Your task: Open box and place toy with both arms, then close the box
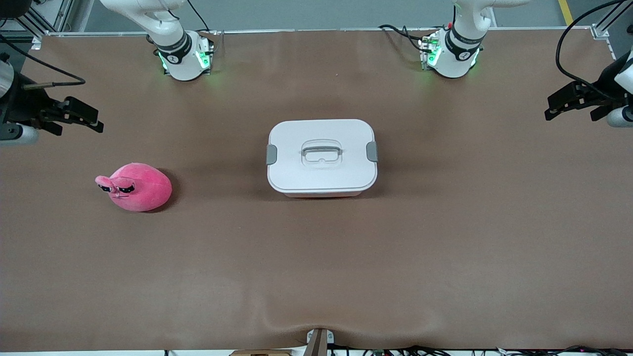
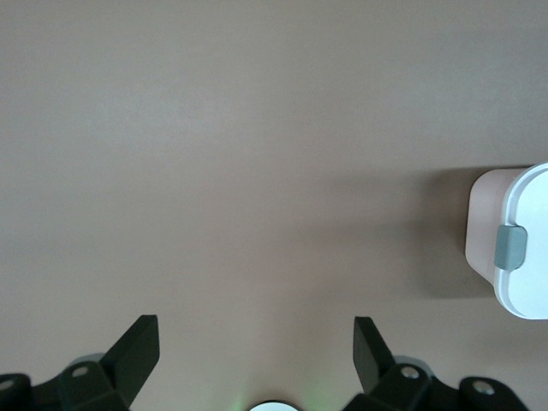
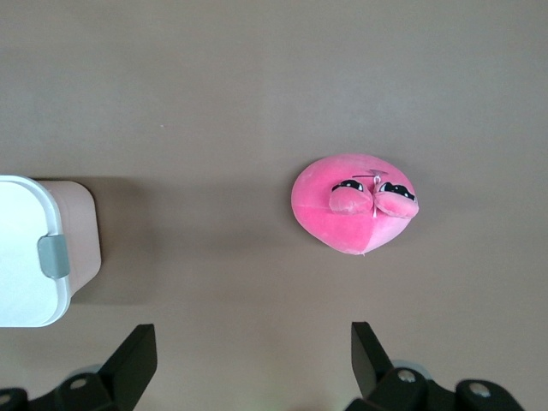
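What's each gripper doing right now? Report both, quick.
Left gripper: open, empty, over bare table beside the box.
Right gripper: open, empty, over the table near the toy.

Box [image 1: 322, 157] mid-table; toy [image 1: 136, 187] toward right arm's end, slightly nearer cam.

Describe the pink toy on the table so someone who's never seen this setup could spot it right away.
Start at the white-lidded box in the middle of the brown table. Look toward the right arm's end, slightly nearer the front camera: the toy lies there alone. It is the only bright pink, egg-shaped plush, with two bulging dark-lidded eyes.
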### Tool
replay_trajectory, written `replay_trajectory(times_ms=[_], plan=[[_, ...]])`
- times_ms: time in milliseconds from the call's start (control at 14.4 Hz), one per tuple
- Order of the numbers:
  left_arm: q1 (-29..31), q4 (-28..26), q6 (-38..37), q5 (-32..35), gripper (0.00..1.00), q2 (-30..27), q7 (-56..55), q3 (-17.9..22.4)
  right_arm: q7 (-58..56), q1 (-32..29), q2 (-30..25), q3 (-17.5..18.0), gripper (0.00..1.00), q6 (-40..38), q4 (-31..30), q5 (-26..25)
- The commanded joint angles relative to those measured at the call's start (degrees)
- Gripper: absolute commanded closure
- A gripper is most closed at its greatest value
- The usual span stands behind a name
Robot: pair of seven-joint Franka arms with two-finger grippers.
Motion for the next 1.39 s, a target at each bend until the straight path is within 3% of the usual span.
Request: replay_trajectory(times_ms=[0,139,835,1322], plan=[[-0.2,0.9,-0.8,-0.1,0.0,0.4,-0.9,-0.1,2.4,-0.6,1.2,0.3,0.0,-1.3,1.6,-1.8],[-0.3,0.9,-0.8,-0.1,0.0,0.4,-0.9,-0.1,2.6,-0.5,1.0,0.3,0.0,-0.8,-0.1,-3.8],[0.3,6.3,-0.5,1.6,0.0,6.2,-0.5,0.4,2.4,-2.6,0.8,-0.1,0.0,-1.1,-1.9,-3.1],[0.2,6.7,1.8,1.5,0.0,9.7,-0.9,0.5,2.2,-2.8,0.9,-0.1,0.0,-0.5,-2.7,-2.8]])
